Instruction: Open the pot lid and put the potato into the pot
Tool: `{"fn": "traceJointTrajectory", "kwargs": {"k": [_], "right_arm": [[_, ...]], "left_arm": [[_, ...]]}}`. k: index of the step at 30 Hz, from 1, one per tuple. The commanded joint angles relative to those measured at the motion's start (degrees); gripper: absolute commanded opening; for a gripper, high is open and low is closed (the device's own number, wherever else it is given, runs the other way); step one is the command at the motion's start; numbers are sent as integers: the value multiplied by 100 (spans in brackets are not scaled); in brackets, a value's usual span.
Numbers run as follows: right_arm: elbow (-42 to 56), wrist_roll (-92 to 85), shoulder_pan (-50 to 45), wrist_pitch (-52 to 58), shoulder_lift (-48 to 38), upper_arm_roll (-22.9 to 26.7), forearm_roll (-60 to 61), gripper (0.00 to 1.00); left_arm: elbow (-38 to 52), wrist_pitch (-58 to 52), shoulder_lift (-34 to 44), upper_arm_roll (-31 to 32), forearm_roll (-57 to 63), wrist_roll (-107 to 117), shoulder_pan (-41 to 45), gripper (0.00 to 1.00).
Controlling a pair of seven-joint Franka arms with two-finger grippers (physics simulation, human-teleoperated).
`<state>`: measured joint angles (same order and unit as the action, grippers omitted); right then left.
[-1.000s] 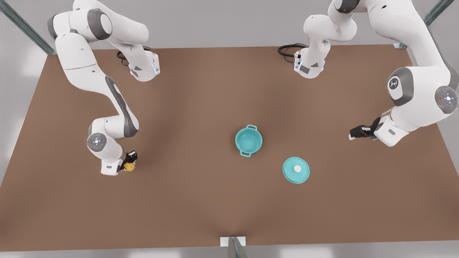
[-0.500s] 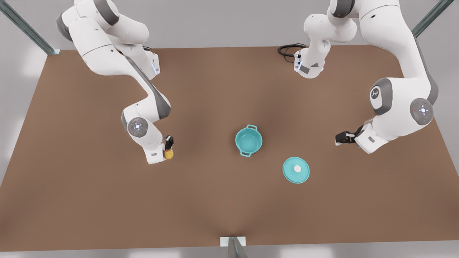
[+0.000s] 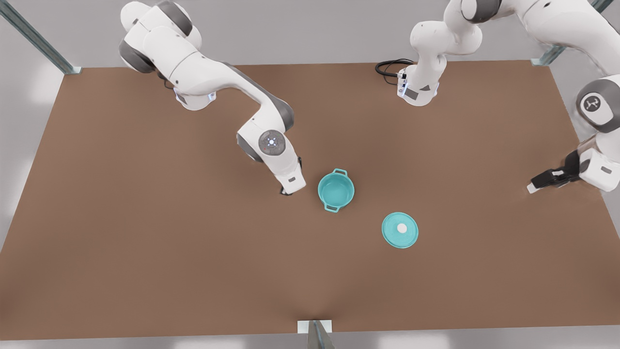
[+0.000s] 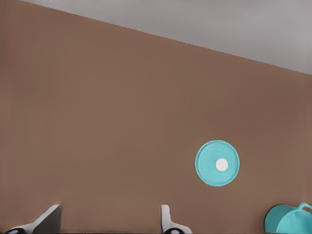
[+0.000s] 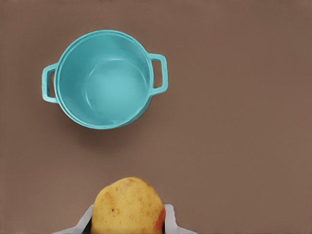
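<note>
**Pot at mid-table, lid beside it, arms to either side**

The small round teal pot [image 3: 335,191] stands upright near the middle of the flat brown table [image 3: 145,242], with nothing in it. The flat round teal pot lid [image 3: 408,236] lies on the table apart from the pot, nearer the front edge and toward the front view's right. The right gripper [image 3: 288,191] hangs just beside the pot on the front view's left, with the small yellow, red-blotched potato [image 5: 127,207] between its fingers, off the table. The left gripper [image 3: 538,184] waits well apart at the front view's right edge, fingers spread with nothing between them
</note>
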<state>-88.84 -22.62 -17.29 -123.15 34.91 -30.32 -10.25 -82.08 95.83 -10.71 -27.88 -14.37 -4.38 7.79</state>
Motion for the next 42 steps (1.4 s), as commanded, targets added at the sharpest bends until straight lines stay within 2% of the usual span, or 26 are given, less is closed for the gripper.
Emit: {"fn": "traceJointTrajectory", "kwargs": {"k": [1, 3, 4, 7, 8, 9, 12, 15, 21, 28, 29, 30, 31, 32, 35, 36, 37, 38, 40, 41, 42], "right_arm": [[271, 1154, -231, 54, 218, 0, -109, 36], [754, 1348, -635, 54, 560, 184, -109, 36], [982, 1401, -855, 46, 736, 334, -118, 36], [1545, 1576, -1162, -16, 1219, 413, -118, 36], [1738, 1585, -1285, -51, 1404, 527, -126, 36], [2002, 1620, -1435, -51, 1589, 659, -126, 36], [2389, 1761, -1681, -438, 1958, 791, -126, 35], [2618, 1770, -1796, -868, 2213, 791, -126, 36], [2600, 1919, -1936, -1027, 2292, 800, -135, 37], [2591, 1875, -1910, -1027, 2292, 1002, -144, 37], [2591, 1867, -1919, -1044, 2292, 1002, -144, 45], [2591, 1875, -1919, -1255, 2301, 1002, -144, 73], [2591, 1902, -1919, -1325, 2301, 1002, -144, 91], [2591, 1928, -1928, -1325, 2301, 1002, -144, 94], [2591, 1945, -1919, -1246, 2178, 1046, -118, 94], [2609, 1990, -1673, -501, 1651, 1177, -91, 94], [2609, 1911, -1085, 308, 1080, 1169, -118, 100], [2609, 1805, -215, 889, 605, 1160, -126, 100], [2618, 980, 1332, 1373, 394, 1195, -293, 100], [2609, 768, 1921, 1311, 166, 1125, -302, 100], [2495, 943, 2159, 1881, -222, 1186, -276, 100]], "left_arm": [[157, -1390, 333, -394, -410, 649, -50, 100], [201, -1383, -44, 273, -66, 588, 91, 100], [342, -664, -203, 834, -22, 623, 100, 100], [289, -521, -353, 1205, -48, 395, 100, 100], [272, -539, -344, 1609, 126, 604, 222, 100], [245, -846, -238, 1671, 452, 1159, 618, 100], [105, -917, -168, 1917, 452, 518, 794, 100], [-18, -170, -379, 1917, 479, 517, 812, 100], [-141, 243, -757, 1900, 479, 518, 786, 100], [-124, 358, -775, 1917, 479, 544, 847, 100], [-106, 296, -757, 1926, 479, 544, 856, 100], [-124, 296, -774, 1891, 479, 535, 838, 100], [-150, 296, -792, 1856, 479, 535, 794, 100], [-124, 322, -827, 1865, 488, 535, 803, 100], [-141, 314, -827, 1865, 479, 482, 812, 100], [-141, 349, -854, 1856, 479, 482, 794, 100], [-141, 349, -845, 1856, 479, 482, 786, 100], [-141, 358, -854, 1865, 479, 482, 786, 100], [-89, 358, -854, 1865, 557, 535, 812, 100], [25, 358, -854, 1873, 786, 526, 838, 100], [43, 349, -854, 1873, 716, 500, 830, 100]]}}
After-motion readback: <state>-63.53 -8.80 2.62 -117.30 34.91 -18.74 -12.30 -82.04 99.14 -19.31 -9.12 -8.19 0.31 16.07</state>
